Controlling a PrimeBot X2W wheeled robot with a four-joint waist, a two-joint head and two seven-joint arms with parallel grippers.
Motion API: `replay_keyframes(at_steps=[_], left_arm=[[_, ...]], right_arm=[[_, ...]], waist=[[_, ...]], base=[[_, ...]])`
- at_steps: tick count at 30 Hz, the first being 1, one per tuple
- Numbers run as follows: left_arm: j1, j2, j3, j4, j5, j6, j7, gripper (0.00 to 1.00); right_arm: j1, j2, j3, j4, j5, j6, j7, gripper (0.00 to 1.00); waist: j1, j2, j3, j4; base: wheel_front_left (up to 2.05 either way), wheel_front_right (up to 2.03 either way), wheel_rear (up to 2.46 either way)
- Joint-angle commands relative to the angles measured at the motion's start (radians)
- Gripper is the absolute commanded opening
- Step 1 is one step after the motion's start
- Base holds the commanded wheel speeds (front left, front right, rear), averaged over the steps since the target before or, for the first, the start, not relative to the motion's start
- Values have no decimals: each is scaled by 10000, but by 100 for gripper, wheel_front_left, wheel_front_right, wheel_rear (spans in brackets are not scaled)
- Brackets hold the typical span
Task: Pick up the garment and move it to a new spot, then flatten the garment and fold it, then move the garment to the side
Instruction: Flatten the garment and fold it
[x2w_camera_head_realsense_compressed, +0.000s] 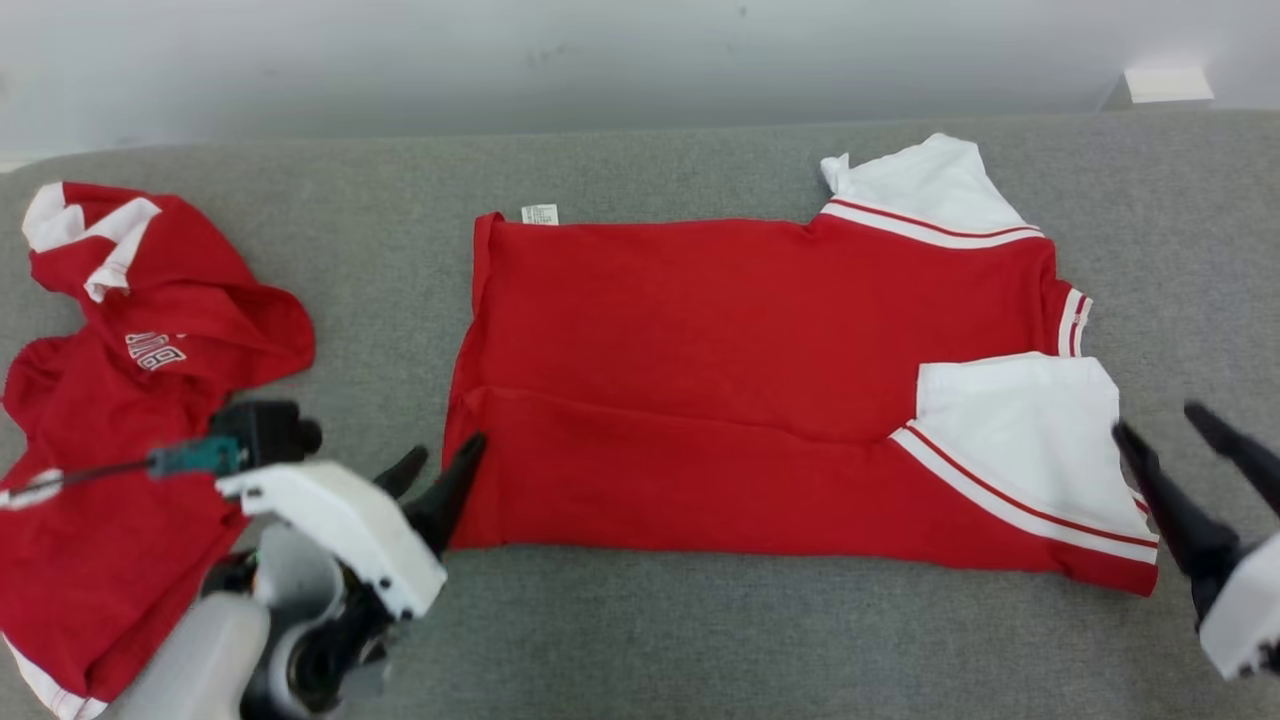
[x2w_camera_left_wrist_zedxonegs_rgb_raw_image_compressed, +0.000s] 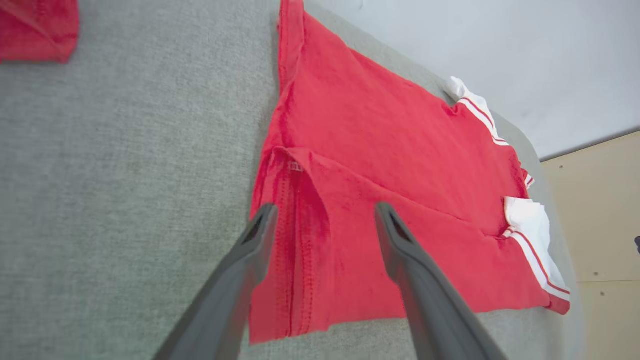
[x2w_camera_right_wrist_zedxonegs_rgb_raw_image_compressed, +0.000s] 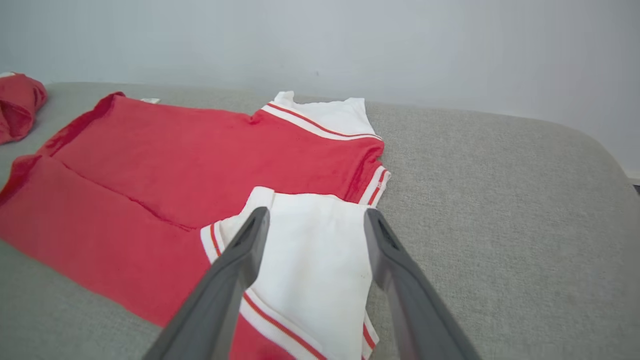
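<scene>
Head view showed the shirt (x2w_camera_head_realsense_compressed: 700, 400) lying half-folded mid-surface (x2w_camera_head_realsense_compressed: 700, 640), both jaws spread and empty at its near corners; pinching only the top layer, or unevenly, risked dragging the fold open or askew.

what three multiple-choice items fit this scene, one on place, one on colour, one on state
1. The crumpled red garment lies on which side of the flat red short-sleeved shirt? A robot's left B robot's right C on top
2. The shirt's sleeves are mostly: A blue B white C black
3. The left gripper and right gripper are: A open B shut on shirt C shut, empty
Key: 1 A, it sits left in the head view; 2 B, both sleeves show white; 3 A, fingers stand spread apart.
</scene>
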Motion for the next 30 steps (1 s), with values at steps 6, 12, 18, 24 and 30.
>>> replay_keyframes(at_steps=[6, 12, 18, 24, 30], left_arm=[[1283, 269, -380, -712, 814, 84, -721, 100], [1025, 349, -790, -167, 1639, 155, -1173, 100], [670, 95, -1103, 550, 1775, -70, -1257, 100], [390, -67, -1382, 1051, 1967, -232, -1319, 100], [326, -106, -1791, 1475, 2011, -452, -1023, 0]], right_arm=[[1830, -213, -252, -36, -684, 0, -402, 100], [1926, 327, -317, 724, -1612, 2, -528, 100], [1359, 777, 24, 1431, -1866, 0, -411, 100], [960, 908, 418, 1868, -1780, 2, -427, 100], [763, 850, 984, 2335, -1507, 2, -255, 20]], waist=[[-1, 0, -27, -45], [-1, 0, 283, -85], [-1, 0, 436, -100], [-1, 0, 435, -57], [-1, 0, 302, -38]], base=[[0, 0, 0], [0, 0, 0], [0, 0, 0], [0, 0, 0], [0, 0, 0]])
